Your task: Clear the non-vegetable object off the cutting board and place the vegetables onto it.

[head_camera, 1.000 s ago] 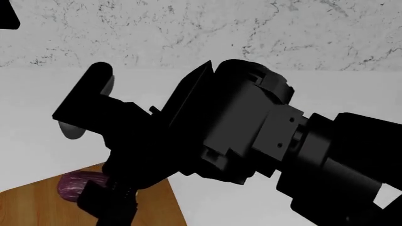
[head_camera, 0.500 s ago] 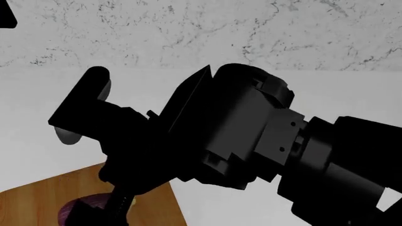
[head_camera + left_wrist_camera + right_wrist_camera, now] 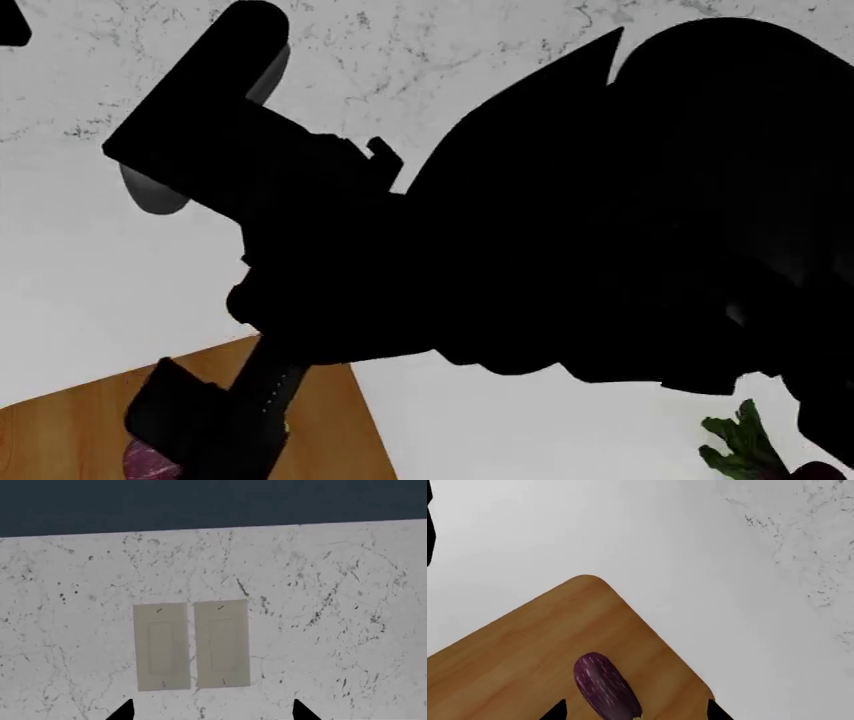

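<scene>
The eggplant (image 3: 606,687) lies on the cutting board (image 3: 527,640); smooth, probably slippery, best pinched mid-body. Right gripper (image 3: 635,711) spread, empty.

We are seeing the eggplant (image 3: 606,687) lying on the cutting board (image 3: 527,645), the only thing taking up room on its wood; the rest of the board is lying bare. Around the board's rounded corner, the white tabletop (image 3: 647,540) is running open to the speckled wall (image 3: 814,545). In the head view the right arm (image 3: 574,220) is blocking most of the space above the board. Well off the board's right side, the leafy bulb (image 3: 761,452) is sitting on the tabletop.
</scene>
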`<state>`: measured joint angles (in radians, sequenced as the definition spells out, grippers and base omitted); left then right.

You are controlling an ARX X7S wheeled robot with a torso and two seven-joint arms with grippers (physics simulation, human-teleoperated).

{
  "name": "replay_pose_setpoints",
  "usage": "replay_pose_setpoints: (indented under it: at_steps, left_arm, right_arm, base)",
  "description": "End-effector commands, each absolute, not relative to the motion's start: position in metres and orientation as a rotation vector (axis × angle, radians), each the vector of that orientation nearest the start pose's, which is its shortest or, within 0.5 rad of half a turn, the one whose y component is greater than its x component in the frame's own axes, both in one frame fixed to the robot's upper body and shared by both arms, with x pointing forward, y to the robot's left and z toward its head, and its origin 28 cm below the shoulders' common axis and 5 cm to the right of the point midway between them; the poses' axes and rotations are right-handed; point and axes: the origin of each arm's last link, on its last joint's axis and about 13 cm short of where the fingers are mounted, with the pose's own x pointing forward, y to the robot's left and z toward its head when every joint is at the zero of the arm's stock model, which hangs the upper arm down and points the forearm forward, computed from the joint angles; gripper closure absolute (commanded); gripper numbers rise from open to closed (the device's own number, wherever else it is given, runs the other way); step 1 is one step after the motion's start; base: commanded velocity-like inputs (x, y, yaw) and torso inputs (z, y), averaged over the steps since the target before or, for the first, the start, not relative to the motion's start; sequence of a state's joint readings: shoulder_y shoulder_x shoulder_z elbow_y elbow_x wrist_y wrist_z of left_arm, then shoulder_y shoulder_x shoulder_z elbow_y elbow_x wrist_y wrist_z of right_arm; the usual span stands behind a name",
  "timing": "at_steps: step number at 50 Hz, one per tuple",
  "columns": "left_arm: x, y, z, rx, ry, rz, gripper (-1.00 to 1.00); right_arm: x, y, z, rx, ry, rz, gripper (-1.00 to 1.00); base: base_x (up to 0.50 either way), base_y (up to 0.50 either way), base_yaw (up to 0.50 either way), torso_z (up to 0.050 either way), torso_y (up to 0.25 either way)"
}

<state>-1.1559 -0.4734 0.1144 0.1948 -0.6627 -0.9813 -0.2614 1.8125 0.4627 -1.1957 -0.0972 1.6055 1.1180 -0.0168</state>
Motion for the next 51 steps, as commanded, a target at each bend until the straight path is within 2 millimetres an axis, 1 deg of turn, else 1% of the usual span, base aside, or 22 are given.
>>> replay_pose_setpoints:
  at_steps: [1,4,9,14,16,21,24,29,32,40,43,47,50,51]
  left_arm:
    - [0.306,0.270,0.329,0.049,-0.292,-0.025,-1.00]
    - [0.307,0.269,0.328,0.053,-0.292,-0.029,-1.00]
    - [0.307,0.270,0.330,0.060,-0.293,-0.029,-1.00]
    - [0.308,0.269,0.331,0.066,-0.296,-0.032,-1.00]
    - [0.307,0.269,0.331,0.062,-0.298,-0.033,-1.00]
    - [0.306,0.271,0.329,0.058,-0.295,-0.032,-1.00]
    - [0.306,0.271,0.328,0.055,-0.295,-0.032,-1.00]
    - [0.301,0.269,0.330,0.049,-0.303,-0.041,-1.00]
    - [0.294,0.269,0.333,0.046,-0.314,-0.051,-1.00]
    - [0.268,0.270,0.330,0.042,-0.335,-0.074,-1.00]
    - [0.251,0.271,0.329,0.032,-0.353,-0.091,-1.00]
    - [0.235,0.271,0.326,0.031,-0.370,-0.107,-1.00]
    - [0.222,0.273,0.324,0.023,-0.380,-0.116,-1.00]
    - [0.220,0.273,0.323,0.023,-0.382,-0.117,-1.00]
  right_arm:
    - [0.234,-0.069,0.368,-0.580,0.318,0.984,-1.00]
    - [0.226,-0.075,0.373,-0.562,0.282,0.951,-1.00]
    - [0.212,-0.085,0.386,-0.550,0.206,0.901,-1.00]
    - [0.198,-0.091,0.385,-0.521,0.157,0.861,-1.00]
    - [0.191,-0.094,0.386,-0.498,0.095,0.818,-1.00]
    - [0.176,-0.097,0.385,-0.467,0.016,0.752,-1.00]
    - [0.170,-0.098,0.382,-0.449,-0.039,0.703,-1.00]
    - [0.160,-0.100,0.386,-0.390,-0.200,0.626,-1.00]
    - [0.155,-0.104,0.386,-0.347,-0.265,0.563,-1.00]
    - [0.137,-0.109,0.364,-0.272,-0.296,0.501,-1.00]
    - [0.129,-0.110,0.355,-0.251,-0.311,0.459,-1.00]
    - [0.120,-0.112,0.349,-0.221,-0.331,0.412,-1.00]
    - [0.113,-0.117,0.340,-0.195,-0.327,0.365,-1.00]
    - [0.113,-0.117,0.339,-0.191,-0.328,0.359,-1.00]
  base:
    - [0.00,0.00,0.00,0.000,0.000]
    - [0.00,0.00,0.00,0.000,0.000]
    - [0.00,0.00,0.00,0.000,0.000]
    - [0.00,0.00,0.00,0.000,0.000]
    - [0.00,0.00,0.00,0.000,0.000]
    - [0.00,0.00,0.00,0.000,0.000]
    - [0.00,0.00,0.00,0.000,0.000]
    - [0.00,0.00,0.00,0.000,0.000]
    - [0.00,0.00,0.00,0.000,0.000]
    - [0.00,0.00,0.00,0.000,0.000]
    - [0.00,0.00,0.00,0.000,0.000]
    - [0.00,0.00,0.00,0.000,0.000]
    - [0.00,0.00,0.00,0.000,0.000]
    - [0.00,0.00,0.00,0.000,0.000]
